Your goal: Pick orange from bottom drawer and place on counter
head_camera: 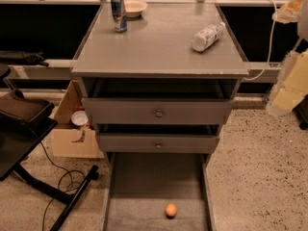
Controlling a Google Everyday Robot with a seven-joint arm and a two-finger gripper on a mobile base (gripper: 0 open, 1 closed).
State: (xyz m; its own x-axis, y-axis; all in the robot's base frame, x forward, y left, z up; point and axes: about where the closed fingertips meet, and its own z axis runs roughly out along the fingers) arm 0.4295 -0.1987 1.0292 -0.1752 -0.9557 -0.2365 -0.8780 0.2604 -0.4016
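Note:
The orange (pixel 171 210) lies on the grey floor of the pulled-out bottom drawer (pixel 144 177), near its front, slightly right of centre. The counter (pixel 159 47) is the flat grey top of the cabinet above the two knobbed drawers. My arm and gripper (pixel 287 88) show as a pale cream shape at the right edge of the view. They are higher than the counter's front edge, to the right of the cabinet and far above the orange. Nothing is seen held in the gripper.
On the counter stand a drink can (pixel 118 13) and a shallow bowl (pixel 134 7) at the back left, and a white plastic bottle (pixel 208 36) lies at the right. A cardboard box (pixel 72 129), a black stand (pixel 24 129) and cables (pixel 62 182) sit left of the cabinet.

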